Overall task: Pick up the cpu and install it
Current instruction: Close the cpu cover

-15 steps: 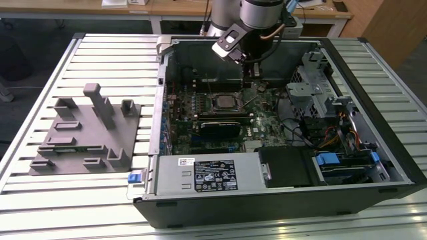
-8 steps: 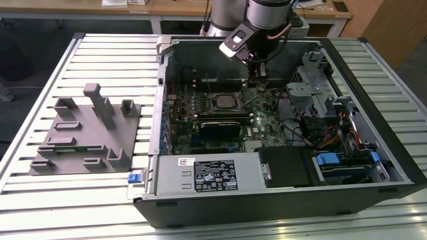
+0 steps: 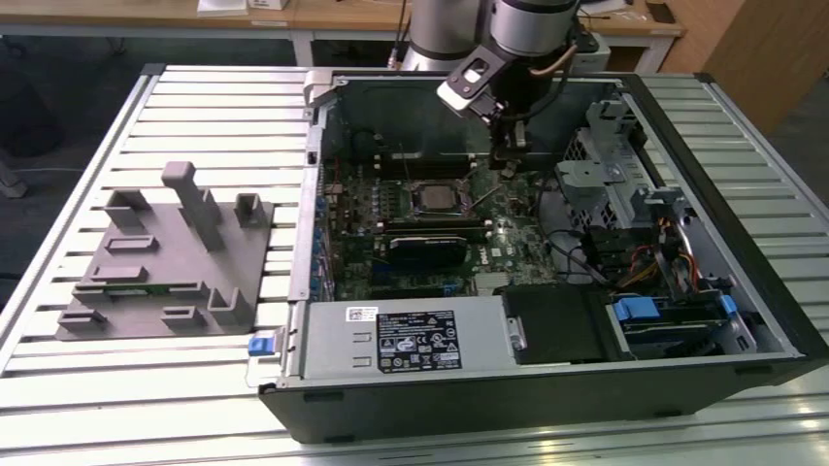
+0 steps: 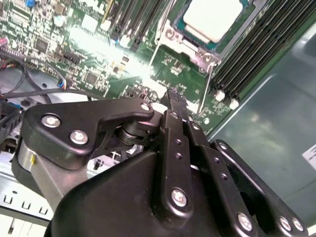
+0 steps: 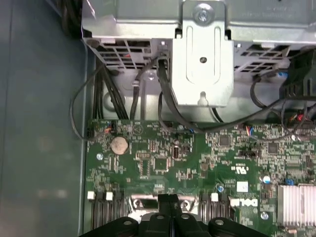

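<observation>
The cpu (image 3: pixel 436 199) lies flat in the motherboard socket inside the open computer case (image 3: pixel 725 320). Its silver-grey top (image 4: pixel 213 17) with a pale green rim shows in the second wrist view, ringed by the metal socket frame (image 4: pixel 180 42). My gripper (image 3: pixel 511 163) hangs over the green motherboard (image 3: pixel 518 233), a little to the exterior view's right of the socket and apart from the chip. The black fingers (image 4: pixel 173 106) are pressed together with nothing between them, and their joined tips also show in the first wrist view, where the gripper (image 5: pixel 170 198) is at the bottom centre.
A grey plastic fixture (image 3: pixel 169 262) stands on the slatted table at the exterior view's left. Inside the case are a power supply (image 3: pixel 414 340), drive bays with cables (image 3: pixel 647 243), memory slots (image 4: pixel 256 54), a metal bracket (image 5: pixel 202 54) and a finned heatsink (image 5: pixel 296 205).
</observation>
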